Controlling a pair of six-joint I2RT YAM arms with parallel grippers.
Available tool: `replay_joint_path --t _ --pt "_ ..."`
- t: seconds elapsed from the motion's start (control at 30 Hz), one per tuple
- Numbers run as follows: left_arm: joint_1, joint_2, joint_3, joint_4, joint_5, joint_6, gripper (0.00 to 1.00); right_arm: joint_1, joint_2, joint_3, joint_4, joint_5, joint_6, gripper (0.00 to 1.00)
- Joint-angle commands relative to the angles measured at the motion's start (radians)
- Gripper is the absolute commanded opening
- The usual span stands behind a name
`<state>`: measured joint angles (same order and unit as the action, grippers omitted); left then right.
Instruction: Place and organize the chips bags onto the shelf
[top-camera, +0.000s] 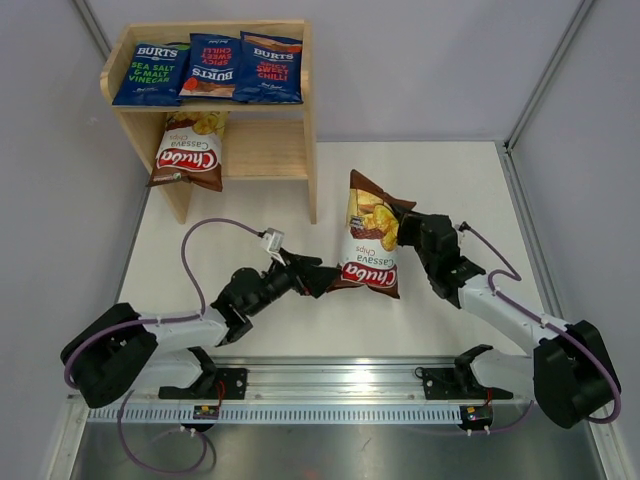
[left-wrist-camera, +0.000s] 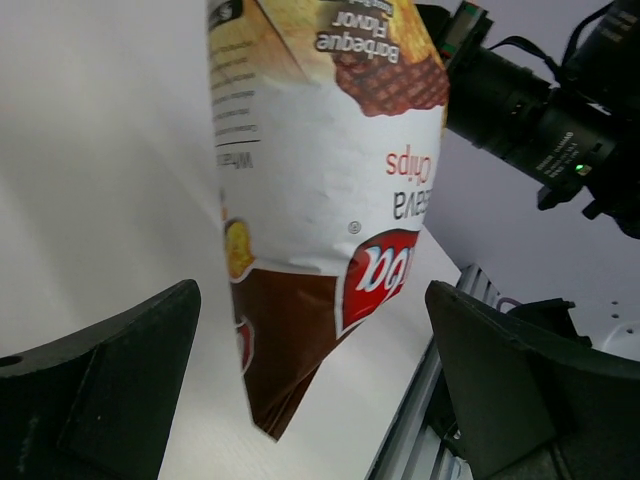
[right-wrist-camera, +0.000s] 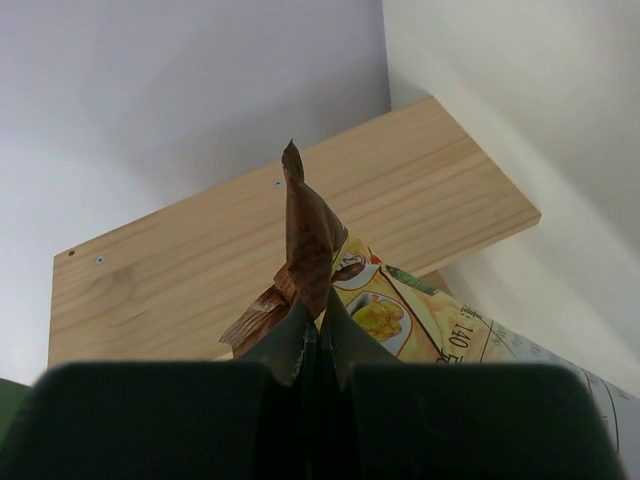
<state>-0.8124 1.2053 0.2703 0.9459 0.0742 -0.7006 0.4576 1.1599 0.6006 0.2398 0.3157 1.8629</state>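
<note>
four bags (top-camera: 210, 70) sit on the shelf (top-camera: 295, 150); the fifth bag (top-camera: 370, 240) hangs over the desk (top-camera: 450, 200), right claw (top-camera: 404, 228) clamped on its edge, left claw (top-camera: 325, 278) spread wide at its lower end, probably to take it.

Lab: white-walled enclosure (top-camera: 420, 70), mounting rail (top-camera: 340, 380)

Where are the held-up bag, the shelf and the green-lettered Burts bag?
Held-up bag (top-camera: 372, 240): top view, its white middle.
Shelf (top-camera: 265, 145): top view, bare lower board.
Green-lettered Burts bag (top-camera: 153, 75): top view, its green lettering.
</note>
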Motion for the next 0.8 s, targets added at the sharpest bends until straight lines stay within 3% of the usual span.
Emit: replay_joint_path --t 0.0,0.3,0.43,0.77 --pt "-0.040 0.043 -0.003 0.284 0.048 0.036 0.99 0.039 -0.035 -0.007 0.118 0.077 0.071 0.00" --pt "-0.100 0.152 -0.052 0.409 -0.071 0.069 0.99 0.073 -0.069 -0.021 0.210 0.034 0.078 0.00" --pt "-0.119 0.117 -0.085 0.386 -0.227 0.082 0.99 0.078 -0.103 -0.042 0.231 0.028 0.084 0.00" --pt "-0.163 0.134 -0.019 0.455 -0.039 0.116 0.99 0.138 -0.049 -0.041 0.358 0.016 0.120 0.00"
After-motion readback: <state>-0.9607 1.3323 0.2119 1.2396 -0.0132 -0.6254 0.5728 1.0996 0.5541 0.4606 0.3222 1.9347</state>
